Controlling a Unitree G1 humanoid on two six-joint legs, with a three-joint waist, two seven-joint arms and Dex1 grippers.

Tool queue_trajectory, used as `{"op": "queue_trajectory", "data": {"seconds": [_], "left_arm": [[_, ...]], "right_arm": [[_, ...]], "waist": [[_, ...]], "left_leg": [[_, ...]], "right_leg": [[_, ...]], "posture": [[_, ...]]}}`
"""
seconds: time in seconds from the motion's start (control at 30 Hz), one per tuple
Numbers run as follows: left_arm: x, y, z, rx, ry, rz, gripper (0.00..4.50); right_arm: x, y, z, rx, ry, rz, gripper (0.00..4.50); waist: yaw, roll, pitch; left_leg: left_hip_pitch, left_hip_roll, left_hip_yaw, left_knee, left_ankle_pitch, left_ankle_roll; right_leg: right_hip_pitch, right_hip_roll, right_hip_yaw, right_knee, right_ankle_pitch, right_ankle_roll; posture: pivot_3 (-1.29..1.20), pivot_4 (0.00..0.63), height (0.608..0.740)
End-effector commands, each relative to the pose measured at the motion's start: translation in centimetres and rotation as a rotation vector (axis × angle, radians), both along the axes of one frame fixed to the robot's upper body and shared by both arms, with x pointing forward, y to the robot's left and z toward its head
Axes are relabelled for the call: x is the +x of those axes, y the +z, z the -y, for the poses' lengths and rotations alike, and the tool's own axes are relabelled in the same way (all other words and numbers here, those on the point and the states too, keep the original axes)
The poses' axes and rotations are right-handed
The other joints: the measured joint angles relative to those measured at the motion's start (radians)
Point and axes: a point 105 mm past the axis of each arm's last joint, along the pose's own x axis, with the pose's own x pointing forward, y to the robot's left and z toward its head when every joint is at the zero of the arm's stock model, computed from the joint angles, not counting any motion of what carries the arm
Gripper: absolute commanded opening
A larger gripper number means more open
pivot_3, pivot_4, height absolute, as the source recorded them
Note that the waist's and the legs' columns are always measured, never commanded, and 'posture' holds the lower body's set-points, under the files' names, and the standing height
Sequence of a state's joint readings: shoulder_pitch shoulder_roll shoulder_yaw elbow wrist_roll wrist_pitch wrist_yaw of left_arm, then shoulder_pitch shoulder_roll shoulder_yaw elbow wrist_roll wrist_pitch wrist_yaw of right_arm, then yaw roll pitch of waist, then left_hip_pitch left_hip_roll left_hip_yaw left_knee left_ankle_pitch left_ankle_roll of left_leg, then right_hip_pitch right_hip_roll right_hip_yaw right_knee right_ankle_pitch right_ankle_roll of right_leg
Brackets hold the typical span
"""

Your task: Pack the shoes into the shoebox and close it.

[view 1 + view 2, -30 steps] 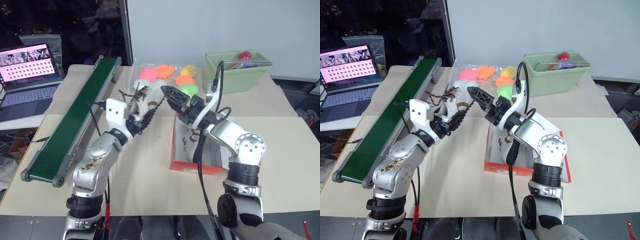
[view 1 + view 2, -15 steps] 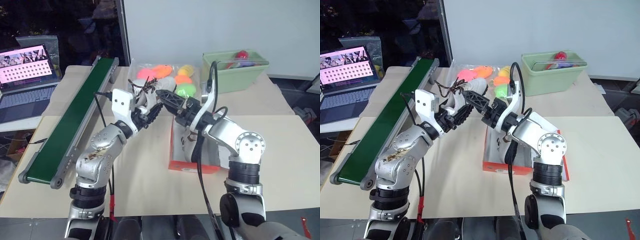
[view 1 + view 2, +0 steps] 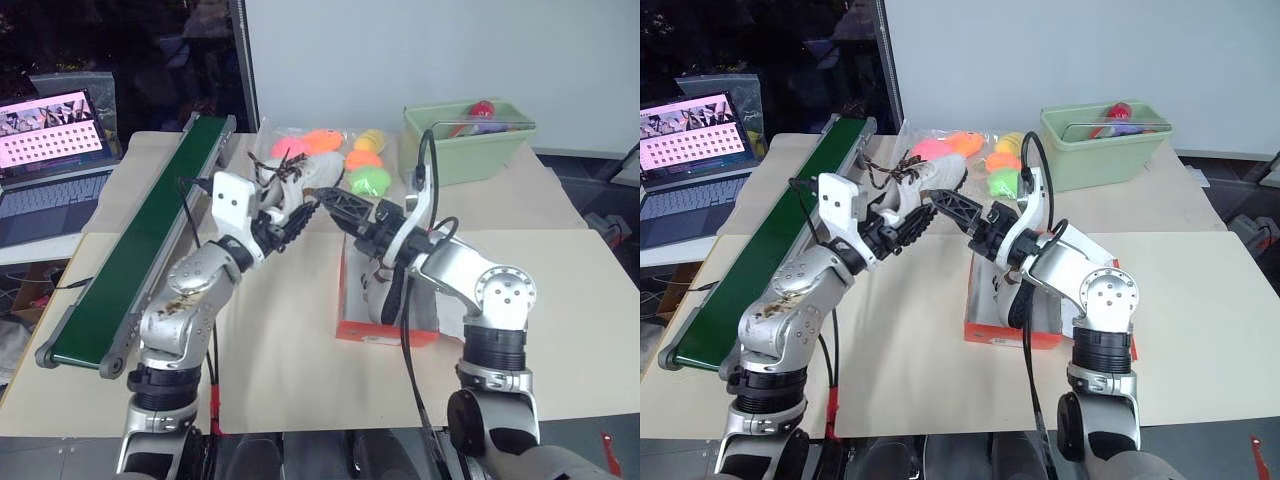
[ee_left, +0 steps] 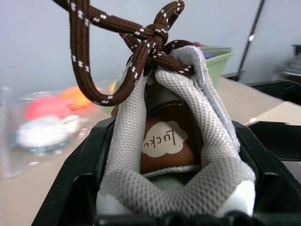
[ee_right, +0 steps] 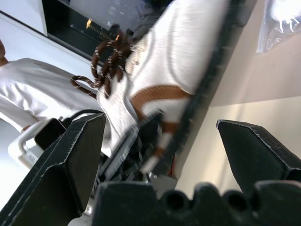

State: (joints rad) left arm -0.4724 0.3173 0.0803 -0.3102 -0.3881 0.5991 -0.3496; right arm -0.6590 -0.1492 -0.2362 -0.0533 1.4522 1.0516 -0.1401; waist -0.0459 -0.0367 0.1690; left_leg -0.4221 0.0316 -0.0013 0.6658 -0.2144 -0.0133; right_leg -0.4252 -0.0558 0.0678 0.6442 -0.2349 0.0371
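Note:
A white shoe (image 3: 300, 180) with brown laces hangs in the air over the table, heel toward my left wrist. My left gripper (image 3: 298, 212) is shut on it, and in the left wrist view the black fingers (image 4: 70, 188) clamp both sides of the shoe (image 4: 164, 141). My right gripper (image 3: 335, 200) is open and points at the shoe from the right; its fingers (image 5: 70, 160) stand wide apart with the shoe (image 5: 188, 61) just beyond them. The red-orange shoebox (image 3: 390, 335) lies open under my right arm. A second white shoe (image 3: 375, 290) lies inside it, partly hidden.
A green conveyor belt (image 3: 140, 250) runs along the left side of the table. At the back lie a clear bag of bright soft toys (image 3: 340, 160) and a pale green tub (image 3: 470, 140). A laptop (image 3: 50, 150) sits far left. A person in white (image 5: 28, 103) stands beyond.
My left gripper has raised the shoe a little and carried it slightly to the left. The right gripper stays open and hardly moved.

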Motion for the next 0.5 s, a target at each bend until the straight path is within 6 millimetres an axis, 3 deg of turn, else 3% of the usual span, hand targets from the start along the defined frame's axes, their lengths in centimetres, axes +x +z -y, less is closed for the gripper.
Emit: {"op": "queue_trajectory", "data": {"seconds": [0.03,0.33,0.5], "left_arm": [[-0.1,1.5,-1.4,0.006,0.032,0.077,3.13],[-1.4,2.4,2.1,-0.029,-0.081,0.086,3.13],[-2.8,2.8,5.7,-0.062,-0.211,0.084,3.13]], "right_arm": [[-0.7,1.6,0.1,0.030,0.019,0.059,4.50],[-0.6,1.4,-0.1,0.024,0.023,0.053,4.50],[-0.3,1.4,-0.1,0.035,0.018,0.045,4.50]], "waist": [[0.001,0.000,0.000],[0.007,0.000,0.000],[0.003,0.000,0.000]], "left_leg": [[0.000,0.000,0.000,0.000,0.000,0.000],[-0.001,0.000,0.000,0.000,0.000,0.000],[-0.001,0.000,0.000,0.000,0.000,0.000]], "right_leg": [[0.000,0.000,0.000,0.000,0.000,0.000],[0.000,-0.001,0.000,-0.001,0.000,0.000],[0.000,0.000,0.000,-0.001,0.000,0.000]], "posture": [[0.00,0.150,0.729],[0.00,0.150,0.729],[0.00,0.150,0.729]]}}
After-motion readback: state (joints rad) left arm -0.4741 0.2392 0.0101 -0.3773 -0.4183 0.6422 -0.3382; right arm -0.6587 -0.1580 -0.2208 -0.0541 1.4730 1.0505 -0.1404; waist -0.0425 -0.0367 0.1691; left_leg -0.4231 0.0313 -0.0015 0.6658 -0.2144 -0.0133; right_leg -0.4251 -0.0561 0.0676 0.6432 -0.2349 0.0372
